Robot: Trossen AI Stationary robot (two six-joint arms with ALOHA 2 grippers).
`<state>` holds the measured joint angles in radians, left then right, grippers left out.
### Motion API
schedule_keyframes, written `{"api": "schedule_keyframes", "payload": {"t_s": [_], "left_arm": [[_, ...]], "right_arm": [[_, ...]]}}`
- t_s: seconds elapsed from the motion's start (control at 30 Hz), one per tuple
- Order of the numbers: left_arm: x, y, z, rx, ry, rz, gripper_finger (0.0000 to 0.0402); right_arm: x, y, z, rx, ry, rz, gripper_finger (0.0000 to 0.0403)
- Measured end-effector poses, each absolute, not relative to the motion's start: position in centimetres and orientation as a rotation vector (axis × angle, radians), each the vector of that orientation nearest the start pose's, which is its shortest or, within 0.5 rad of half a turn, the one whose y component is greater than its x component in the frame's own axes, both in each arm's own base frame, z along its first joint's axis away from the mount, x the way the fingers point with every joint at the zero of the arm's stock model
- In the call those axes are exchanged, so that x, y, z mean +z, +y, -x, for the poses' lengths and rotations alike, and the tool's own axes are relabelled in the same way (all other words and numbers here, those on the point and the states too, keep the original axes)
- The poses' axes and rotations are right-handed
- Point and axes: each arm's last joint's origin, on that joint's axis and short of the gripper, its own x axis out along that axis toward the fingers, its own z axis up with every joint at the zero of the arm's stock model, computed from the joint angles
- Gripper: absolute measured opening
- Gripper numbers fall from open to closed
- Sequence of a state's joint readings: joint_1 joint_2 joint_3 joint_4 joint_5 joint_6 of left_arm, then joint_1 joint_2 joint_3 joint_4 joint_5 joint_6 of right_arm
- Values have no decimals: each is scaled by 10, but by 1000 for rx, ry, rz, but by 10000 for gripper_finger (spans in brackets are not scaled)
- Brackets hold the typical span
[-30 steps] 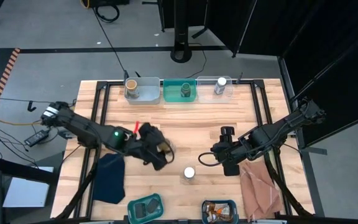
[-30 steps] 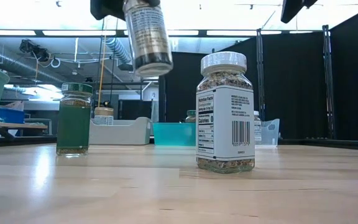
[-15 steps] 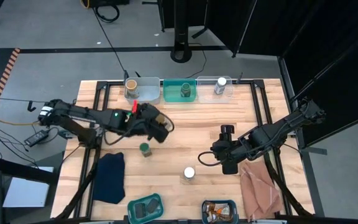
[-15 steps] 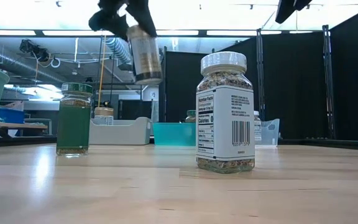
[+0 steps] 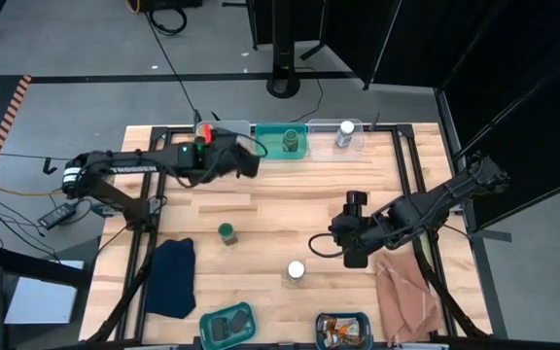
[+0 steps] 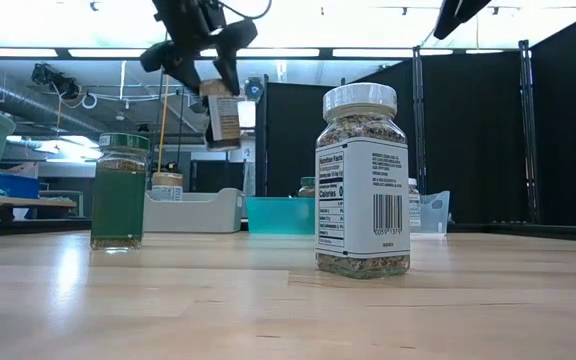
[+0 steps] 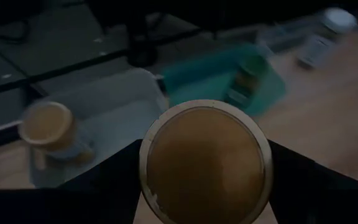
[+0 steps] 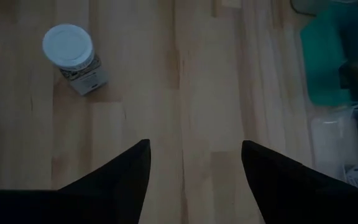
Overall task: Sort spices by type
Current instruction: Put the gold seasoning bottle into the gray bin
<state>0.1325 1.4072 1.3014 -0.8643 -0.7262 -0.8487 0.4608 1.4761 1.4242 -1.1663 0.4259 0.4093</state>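
My left gripper (image 5: 239,162) is shut on a tan-topped jar (image 7: 204,163) in the air, just near of the pale bin (image 5: 229,146), which holds another tan-topped jar (image 5: 203,130). In the low view the held jar (image 6: 223,117) hangs under the fingers. A green-topped jar (image 5: 226,231) and a white-topped jar (image 5: 297,270) stand on their bases on the table. My right gripper (image 5: 354,251) is open and empty, right of the white-topped jar (image 8: 73,56). My left gripper pinches the tan-topped jar between its two fingers, on opposite sides of its upper part just below the lid (image 7: 166,186). The fingers come from above, slanting toward the far edge. The jar hangs below them, lid up, slightly tilted, clear of the table.
A teal bin (image 5: 268,148) with a green-topped jar and a clear bin (image 5: 329,141) with a white-topped jar stand at the far edge. Two more bins (image 5: 226,326) (image 5: 343,329) stand at the near edge. A dark blue cloth (image 5: 173,277) lies near left, a pinkish-brown cloth (image 5: 404,292) near right.
My left gripper has carried the tan-topped jar from the middle of the table toward the far edge, up to the pale bin, staying shut on it. The green-topped jar, which was under the arm, now shows on the table.
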Motion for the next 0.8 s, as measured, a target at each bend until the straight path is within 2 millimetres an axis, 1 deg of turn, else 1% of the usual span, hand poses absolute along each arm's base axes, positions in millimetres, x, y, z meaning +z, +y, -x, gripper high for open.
{"api": "schedule_keyframes", "payload": {"t_s": [0.13, 0.3, 0.5, 0.8], "left_arm": [[322, 75, -273, 1208, 506, 464, 276], [318, 98, -274, 1305, 432, 538, 276], [301, 121, -278, 1399, 459, 555, 276], [273, 144, -287, 1506, 461, 654, 276]], "right_arm": [[325, 108, -254, -209, 1068, 137, 258], [325, 106, -256, -218, 1060, 126, 258], [326, 105, -258, -224, 1046, 111, 258], [326, 105, -258, -226, 1045, 109, 258]]}}
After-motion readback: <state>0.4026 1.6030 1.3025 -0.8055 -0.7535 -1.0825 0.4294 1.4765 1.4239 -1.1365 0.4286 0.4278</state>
